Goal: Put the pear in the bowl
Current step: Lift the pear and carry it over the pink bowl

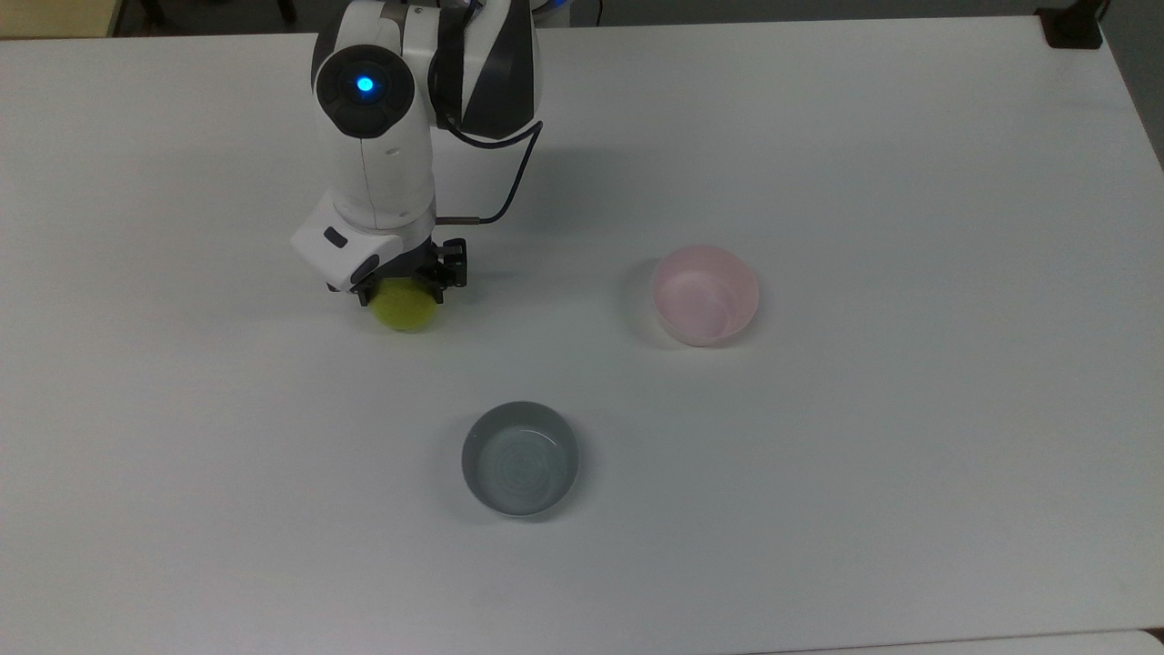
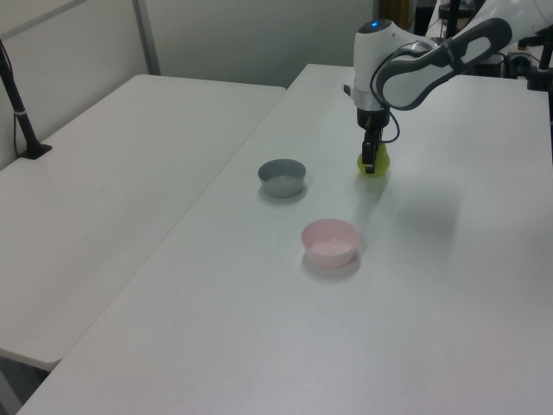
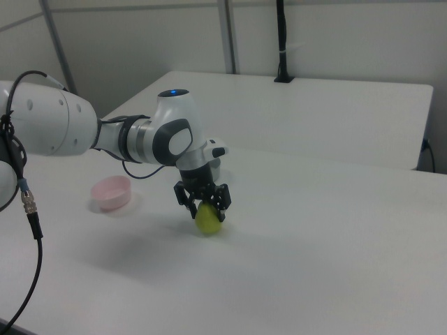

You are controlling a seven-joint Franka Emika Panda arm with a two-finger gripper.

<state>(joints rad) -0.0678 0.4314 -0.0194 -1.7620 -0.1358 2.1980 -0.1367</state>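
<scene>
yellow-green pear [image 1: 406, 308] sits under the gripper [image 1: 403, 289], on the white table [image 1: 818, 473]. black fingers [image 3: 190, 207] straddle the fruit on both sides, closed against its upper part; pear's lower half shows beneath them in the right view [image 3: 208, 220]. contact with the table: cannot tell whether the pear rests on the surface or is just off it; a shadow lies directly beneath it in the right view

gripper [image 3: 204, 204] points straight down, white wrist housing above it, blue light lit on the arm joint [image 1: 365, 85]. black cable [image 1: 509, 186] loops from the arm to the wrist

pink bowl [image 1: 705, 294]: upright, nothing in it, well apart from the pear toward the top view's right. in the left view the pink bowl [image 2: 330, 241] lies nearer the camera than the pear [image 2: 375, 164], with the gripper [image 2: 370, 164] on the fruit. in the right view it [image 3: 112, 193] sits to the right view's left of the arm

grey bowl [image 1: 520, 458]: upright, nothing in it, below and to the top view's right of the pear, apart from both pear and pink bowl. also seen in the left view [image 2: 282, 177], to the left view's left of the pear

second white table [image 2: 104, 173] stands alongside in the left view, a black pole [image 2: 17, 99] clamped at its far edge
</scene>
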